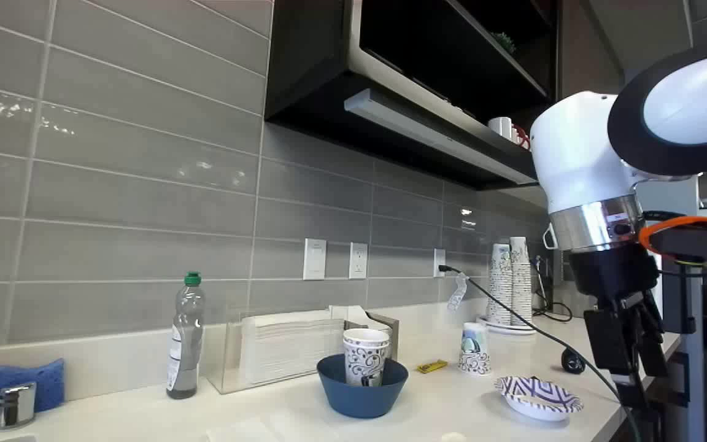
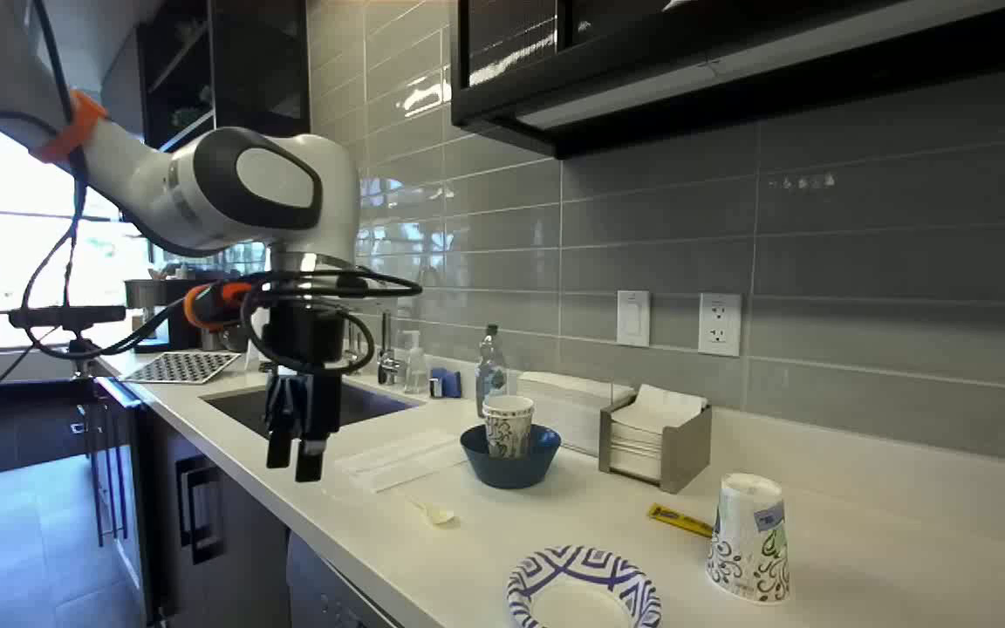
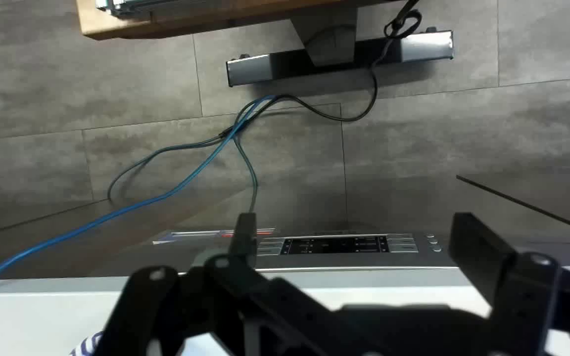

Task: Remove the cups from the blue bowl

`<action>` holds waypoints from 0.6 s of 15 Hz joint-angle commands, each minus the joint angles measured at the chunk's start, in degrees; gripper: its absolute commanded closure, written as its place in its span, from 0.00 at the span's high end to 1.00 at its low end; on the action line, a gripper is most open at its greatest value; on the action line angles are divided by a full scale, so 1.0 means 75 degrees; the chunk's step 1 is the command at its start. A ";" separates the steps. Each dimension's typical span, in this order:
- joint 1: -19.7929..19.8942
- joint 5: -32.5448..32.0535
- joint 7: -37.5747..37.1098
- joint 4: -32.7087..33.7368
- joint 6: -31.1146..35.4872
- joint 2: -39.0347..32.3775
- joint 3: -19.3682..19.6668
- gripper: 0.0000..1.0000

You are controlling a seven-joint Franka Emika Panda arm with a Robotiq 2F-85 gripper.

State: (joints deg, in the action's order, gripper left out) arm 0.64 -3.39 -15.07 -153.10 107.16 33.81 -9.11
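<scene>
Cups (image 2: 508, 429) nested rims-up in bowl (image 2: 511, 473), well apart from gripper (image 3: 356, 225), its jaws spread wide near edge of surface (image 2: 886, 567), label (image 1: 175, 357) on bottle (image 1: 189, 334) too small to read

In an exterior view, the lens sits low above the white worktop (image 1: 114, 420), close to the sponge (image 1: 43, 383), and faces obliquely along the tiled wall (image 1: 139, 153), back edge at left, front edge at right. In an exterior view toward the sink (image 2: 376, 407), the facing is reversed: front edge at left, back edge at right. Both exterior views share the middle stretch, with the blue bowl (image 1: 363, 399) and patterned dish (image 1: 539, 396). The wrist view looks steeply down over the front edge, chiefly onto the floor (image 3: 141, 89), the gripper (image 3: 354, 237) close before the lens; a striped fragment (image 3: 87, 345) inside that edge is probably the dish.
</scene>
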 commanded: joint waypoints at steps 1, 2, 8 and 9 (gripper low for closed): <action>-0.0094 -0.0043 -0.0042 0.0017 -0.0027 -0.0008 0.0087 1.00; -0.0094 -0.0043 -0.0042 0.0017 -0.0027 -0.0008 0.0087 1.00; -0.0140 0.0224 -0.0097 0.0444 0.0656 -0.0378 0.0141 1.00; -0.0138 0.0225 -0.0074 0.0637 0.0912 -0.0524 0.0129 1.00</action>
State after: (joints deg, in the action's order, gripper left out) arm 0.39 -2.88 -15.07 -152.39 110.39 33.52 -8.90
